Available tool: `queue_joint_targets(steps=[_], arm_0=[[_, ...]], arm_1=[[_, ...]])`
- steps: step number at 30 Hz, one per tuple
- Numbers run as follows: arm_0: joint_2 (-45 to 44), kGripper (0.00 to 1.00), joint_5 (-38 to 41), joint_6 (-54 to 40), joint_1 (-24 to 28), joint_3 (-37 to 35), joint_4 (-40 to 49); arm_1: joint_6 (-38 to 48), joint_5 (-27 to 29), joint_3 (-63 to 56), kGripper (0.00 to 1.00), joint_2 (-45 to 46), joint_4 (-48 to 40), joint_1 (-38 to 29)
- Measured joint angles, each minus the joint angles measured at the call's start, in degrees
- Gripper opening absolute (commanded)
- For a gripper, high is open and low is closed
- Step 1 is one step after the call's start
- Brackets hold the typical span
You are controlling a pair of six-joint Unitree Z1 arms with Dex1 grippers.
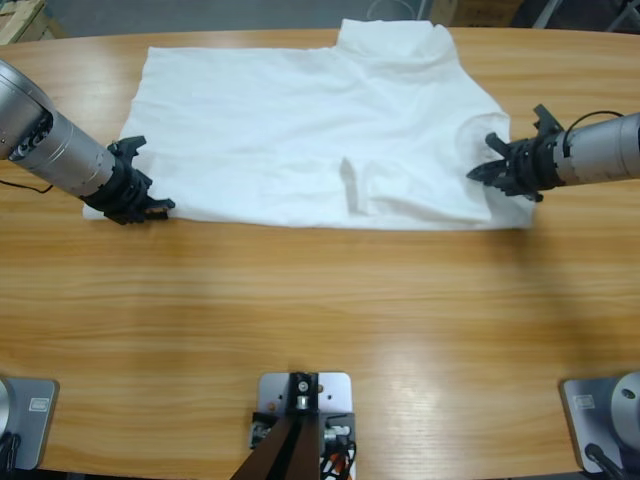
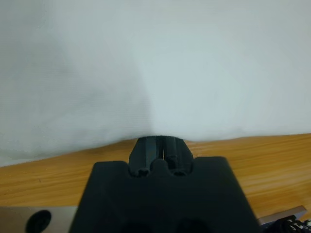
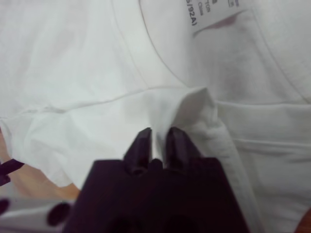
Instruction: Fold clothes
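Note:
The clothes, one white T-shirt [image 1: 300,130], lie spread and wrinkled across the far half of the wooden table. A small fold stands up near its lower middle. My left gripper [image 1: 150,205] sits at the shirt's near left corner. In the left wrist view its jaws [image 2: 164,143] are shut on the shirt [image 2: 155,68] at its edge. My right gripper [image 1: 487,167] is at the shirt's right edge. In the right wrist view, that gripper [image 3: 156,138] is shut on a raised pleat of the shirt [image 3: 97,58], just below the neckline and its label [image 3: 214,12].
Bare wooden table [image 1: 320,330] stretches from the shirt to the near edge. The shirt's top part reaches the table's far edge [image 1: 250,38]. Floor and a wooden crate corner [image 1: 20,15] show beyond it.

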State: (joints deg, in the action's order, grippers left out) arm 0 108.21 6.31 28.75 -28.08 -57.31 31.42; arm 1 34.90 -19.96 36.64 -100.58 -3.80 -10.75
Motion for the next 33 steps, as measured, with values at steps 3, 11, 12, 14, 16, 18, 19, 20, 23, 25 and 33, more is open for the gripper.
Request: queue_joint_targets(steps=[3,11,12,14,16,18,19,20,23,25,33], arm_0=[[0.0,0.000,0.0,0.0,0.0,0.0,0.0],[-0.1,0.000,0.0,0.0,0.0,0.3,0.0],[-0.1,0.000,0.0,0.0,0.0,0.4,0.0],[-0.1,0.000,0.0,0.0,0.0,0.4,0.0],[-0.1,0.000,0.0,0.0,0.0,0.4,0.0],[-0.1,0.000,0.0,0.0,0.0,0.4,0.0],[-0.1,0.000,0.0,0.0,0.0,0.4,0.0],[-0.1,0.000,0.0,0.0,0.0,0.4,0.0],[-0.1,0.000,0.0,0.0,0.0,0.4,0.0],[-0.1,0.000,0.0,0.0,0.0,0.4,0.0],[-0.2,0.000,0.0,0.0,-0.1,0.6,0.0]], arm_1=[[-0.8,0.0,0.0,0.000,0.0,-0.3,0.0],[-1.2,0.0,0.3,0.000,-2.8,-6.0,2.0],[-1.2,0.0,0.4,0.000,-3.1,-6.5,2.4],[-1.5,0.0,0.5,0.000,-3.3,-7.0,2.9],[-2.0,0.0,0.5,0.000,-3.5,-7.2,3.2],[-2.5,0.0,0.6,0.000,-3.7,-7.3,3.5],[-2.8,0.0,0.7,0.000,-3.9,-7.4,3.6],[-3.3,0.0,0.8,0.000,-4.4,-7.8,3.8],[-4.2,-0.8,1.1,0.000,-6.3,-10.7,4.1],[-4.7,-1.2,1.7,0.000,-7.3,-12.0,4.1],[-5.3,-1.4,2.7,0.876,-9.6,-12.7,4.1]])
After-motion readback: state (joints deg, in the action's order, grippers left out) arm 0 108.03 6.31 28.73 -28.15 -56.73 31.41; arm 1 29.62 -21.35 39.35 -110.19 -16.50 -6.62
